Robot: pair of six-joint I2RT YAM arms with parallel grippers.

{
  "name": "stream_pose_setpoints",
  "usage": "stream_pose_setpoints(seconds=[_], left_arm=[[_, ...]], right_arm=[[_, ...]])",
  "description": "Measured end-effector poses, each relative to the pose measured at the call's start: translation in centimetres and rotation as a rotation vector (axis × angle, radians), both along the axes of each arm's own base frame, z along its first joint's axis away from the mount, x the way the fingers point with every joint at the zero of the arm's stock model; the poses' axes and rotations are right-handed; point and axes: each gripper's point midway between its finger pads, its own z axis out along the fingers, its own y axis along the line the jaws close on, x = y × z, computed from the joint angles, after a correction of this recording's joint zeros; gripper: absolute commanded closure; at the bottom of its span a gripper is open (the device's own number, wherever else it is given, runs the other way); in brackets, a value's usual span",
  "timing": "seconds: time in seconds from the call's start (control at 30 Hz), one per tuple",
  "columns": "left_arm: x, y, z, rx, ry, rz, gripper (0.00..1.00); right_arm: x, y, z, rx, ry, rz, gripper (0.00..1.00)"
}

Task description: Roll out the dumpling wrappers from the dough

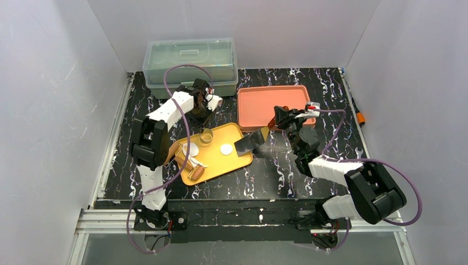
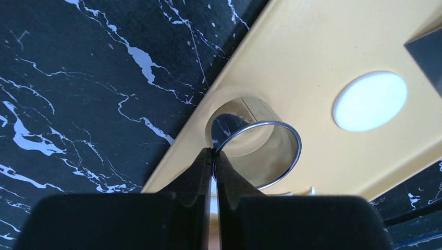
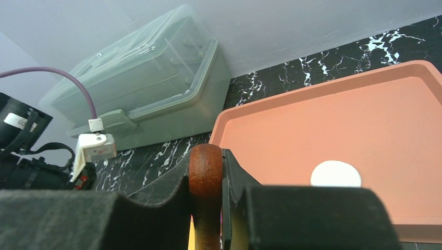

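Wrapper (image 2: 370, 100) flat on yellow tray (image 2: 323, 41), round and white, near ring (image 2: 284, 138) but apart from it. Same wrapper seen from above at mid-tray, right of centre. Second wrapper (image 3: 335, 174) flat on orange tray (image 3: 375, 120), alone, toward the side nearer the wrist camera. White piece (image 1: 194, 149) on the left half of the yellow tray, slightly larger and more oval; disc or dough, cannot tell.

Ring standing on the tray floor just inside the far rim. Pinched at its thin wall by left gripper (image 2: 213, 156), fingers (image 2: 195, 177) pressed together with only the metal between them.

Rolling pin (image 1: 190, 165) at the yellow tray's near left corner, just beside the oval piece.

Scraper (image 1: 248, 142) with dark blade over the yellow tray's right edge; touching or not, cannot tell. Brown wooden handle clamped tight in right gripper (image 3: 206, 156), pads snug on both sides.

Orange tray just right of the yellow one, on black marbled table (image 1: 287, 165). Clear lidded box (image 1: 190, 63) at the far left.
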Motion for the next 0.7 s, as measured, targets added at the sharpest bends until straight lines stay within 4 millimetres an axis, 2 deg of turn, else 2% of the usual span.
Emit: stream_pose_setpoints(seconds=[0.03, 0.2, 0.33, 0.53, 0.7], left_arm=[[0.0, 0.0, -0.3, 0.004, 0.001, 0.003, 0.97], [-0.2, 0.4, -1.4, 0.022, 0.009, 0.005, 0.71], [-0.2, 0.5, -1.7, 0.026, 0.007, 0.005, 0.57], [-1.1, 0.6, -1.0, 0.002, -0.006, -0.015, 0.55], [-3.0, 0.0, 2.7, -0.094, -0.072, -0.057, 0.61]], right_arm=[[0.0, 0.0, 0.0, -0.001, -0.001, 0.000, 0.99], [0.1, 0.1, -0.3, 0.003, -0.004, 0.000, 0.99], [0.4, 0.3, -0.6, 0.016, -0.002, 0.004, 0.99], [0.4, 0.6, -0.9, 0.029, 0.000, 0.016, 0.99], [0.4, 0.8, -1.1, 0.043, 0.005, 0.028, 0.99]])
